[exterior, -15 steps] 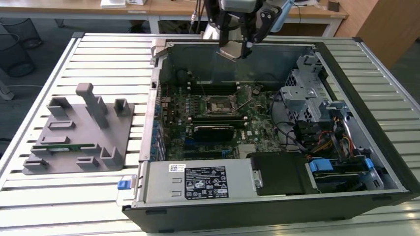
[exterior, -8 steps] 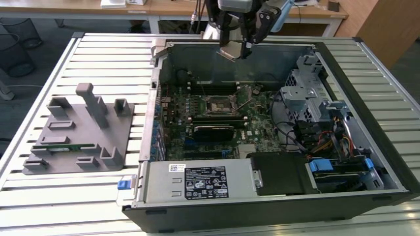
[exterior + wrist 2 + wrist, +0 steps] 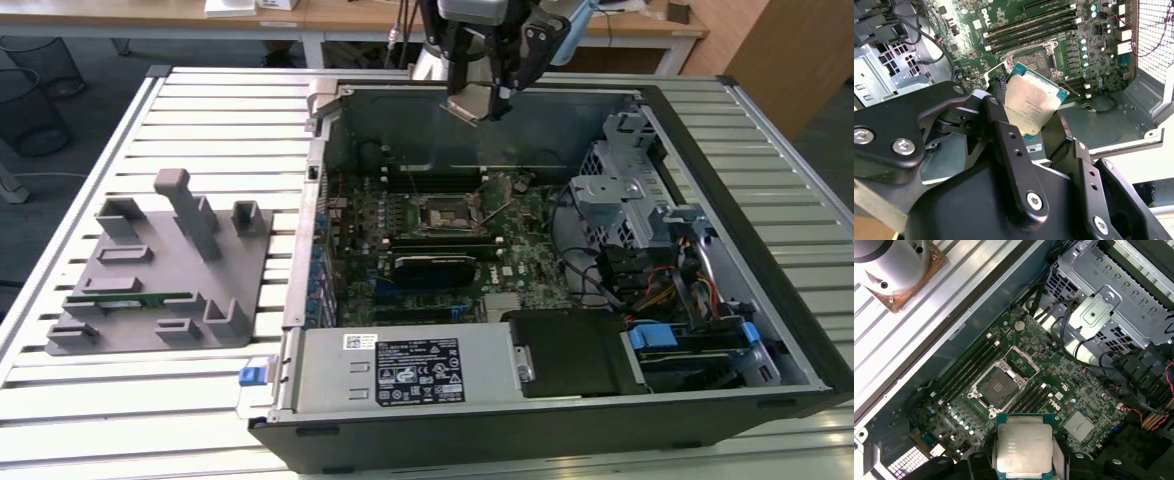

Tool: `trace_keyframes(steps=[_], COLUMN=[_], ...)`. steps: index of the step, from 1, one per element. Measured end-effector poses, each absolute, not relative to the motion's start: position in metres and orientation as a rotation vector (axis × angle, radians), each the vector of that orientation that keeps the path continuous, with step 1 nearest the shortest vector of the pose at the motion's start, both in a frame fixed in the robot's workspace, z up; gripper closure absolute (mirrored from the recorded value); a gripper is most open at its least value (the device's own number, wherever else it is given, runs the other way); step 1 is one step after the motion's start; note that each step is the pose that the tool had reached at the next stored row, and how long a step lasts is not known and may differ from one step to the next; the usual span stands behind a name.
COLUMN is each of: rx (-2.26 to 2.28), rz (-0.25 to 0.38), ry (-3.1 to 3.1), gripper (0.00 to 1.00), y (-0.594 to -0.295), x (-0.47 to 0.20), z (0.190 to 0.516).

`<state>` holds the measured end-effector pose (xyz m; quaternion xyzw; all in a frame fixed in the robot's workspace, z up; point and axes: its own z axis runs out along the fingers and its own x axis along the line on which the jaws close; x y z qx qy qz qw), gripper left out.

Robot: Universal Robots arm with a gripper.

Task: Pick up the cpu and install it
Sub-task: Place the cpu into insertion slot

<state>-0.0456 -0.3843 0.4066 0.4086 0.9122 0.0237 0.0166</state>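
Note:
My gripper (image 3: 483, 100) hangs over the far wall of the open computer case (image 3: 787, 350), shut on the cpu (image 3: 469, 106). The chip is a small flat square with a silvery metal top. In both wrist views the cpu (image 3: 1030, 106) (image 3: 1023, 447) sits between the black fingers (image 3: 999, 130), held by its edges. The black motherboard socket (image 3: 446, 210) (image 3: 1035, 61) (image 3: 998, 385) with its metal frame lies open below, apart from the chip and a good way beneath it.
A grey plastic fixture (image 3: 160, 270) with a thin green memory stick (image 3: 134, 297) stands on the slatted table at the exterior view's left. Inside the case are memory slots (image 3: 434, 240), a metal drive cage (image 3: 621, 190), cables (image 3: 641, 290) and a power supply (image 3: 400, 370).

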Motion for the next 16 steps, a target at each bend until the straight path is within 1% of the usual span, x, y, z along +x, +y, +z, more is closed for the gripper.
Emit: trace_keyframes(steps=[16], rx=[1.384], rz=[0.072], ry=[2.780], gripper=[0.47], y=[-0.3844], x=[-0.0456], z=[0.4063])
